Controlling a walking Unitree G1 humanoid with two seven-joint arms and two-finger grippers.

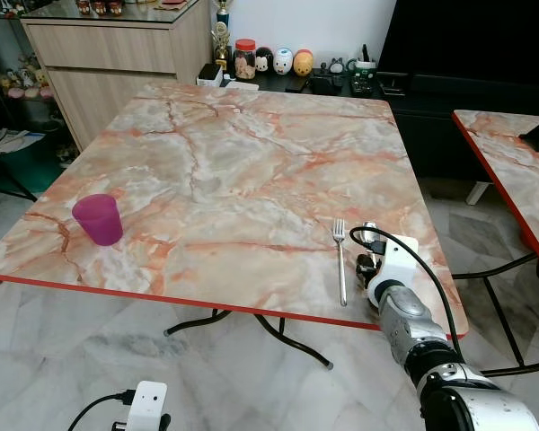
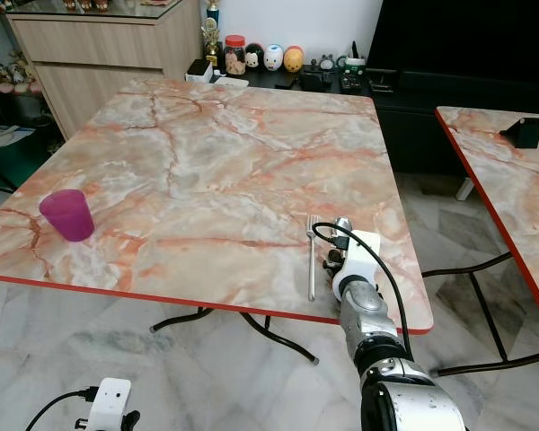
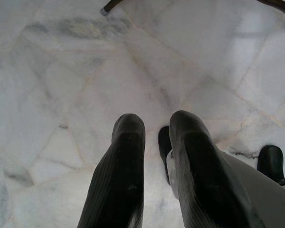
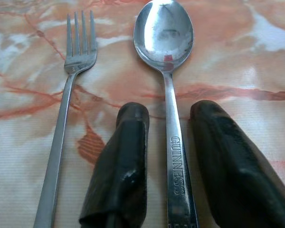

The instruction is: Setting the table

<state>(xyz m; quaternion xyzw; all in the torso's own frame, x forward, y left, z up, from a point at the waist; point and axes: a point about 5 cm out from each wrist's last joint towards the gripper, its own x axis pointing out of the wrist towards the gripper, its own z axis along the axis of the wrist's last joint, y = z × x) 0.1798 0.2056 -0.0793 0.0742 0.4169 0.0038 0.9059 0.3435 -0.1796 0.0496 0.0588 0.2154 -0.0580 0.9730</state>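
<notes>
Spoon [image 4: 169,85] handle between spread right pincer [image 4: 168,128] fingers, beside fork [image 4: 66,109].

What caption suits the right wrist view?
Right gripper open astride a spoon handle, fork alongside on the marble table.

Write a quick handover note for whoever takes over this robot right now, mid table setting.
Right claw: low over the table's near right edge, fingers open, straddling the spoon's handle; spoon lies flat on the marble.
Left claw: idle, hanging above the floor, fingers slightly apart, holding nothing.
Fork lies just left of the spoon, parallel, tines away from the robot.
Purple cup stands upright near the table's front left corner.
Done: fork and spoon laid.
Left: withdraw right claw; probably bring the cup to the setting.
</notes>
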